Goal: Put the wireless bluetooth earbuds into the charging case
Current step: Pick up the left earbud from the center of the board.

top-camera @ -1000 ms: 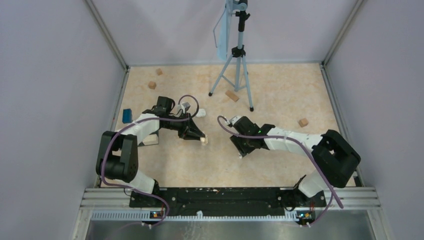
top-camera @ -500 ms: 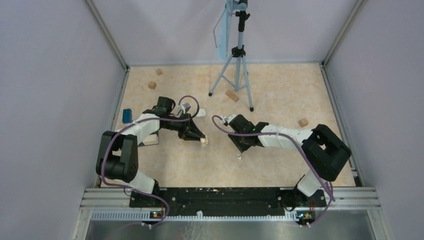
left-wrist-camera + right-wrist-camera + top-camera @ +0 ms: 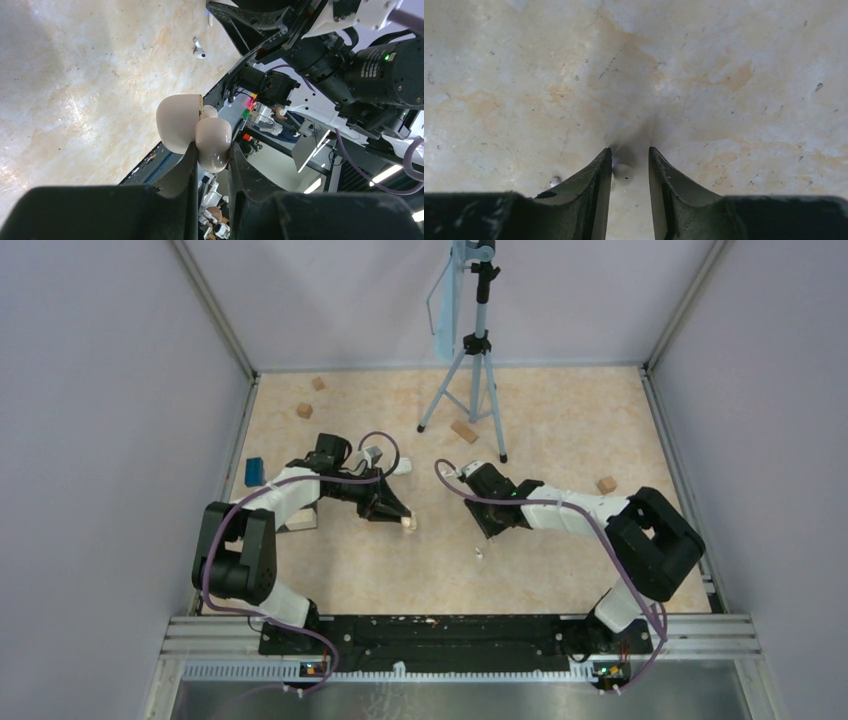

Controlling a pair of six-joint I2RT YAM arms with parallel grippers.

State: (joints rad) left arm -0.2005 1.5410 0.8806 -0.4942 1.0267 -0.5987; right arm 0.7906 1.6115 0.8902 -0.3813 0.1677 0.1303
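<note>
My left gripper (image 3: pixel 402 517) is shut on the charging case (image 3: pixel 409 524), a small white rounded case with its lid hinged open (image 3: pixel 177 122), held well above the table at centre left. My right gripper (image 3: pixel 491 532) points down at the table to its right. Its jaws stand narrowly apart (image 3: pixel 630 157). A tiny white earbud (image 3: pixel 623 171) sits between the tips against the left finger, with a gap to the right finger; whether it is gripped I cannot tell. Another earbud (image 3: pixel 479 553) lies on the table just in front of that gripper, and shows in the left wrist view (image 3: pixel 200 52).
A tripod (image 3: pixel 470 390) stands at the back centre. Tan wooden blocks lie scattered (image 3: pixel 463 430) (image 3: pixel 606 484) (image 3: pixel 304 410). A blue object (image 3: pixel 254 471) sits by the left wall. Grey walls close in the table on three sides.
My right gripper's jaws have narrowed and the gripper has drawn back from the earbud lying on the table. The left arm and the case have not moved.
</note>
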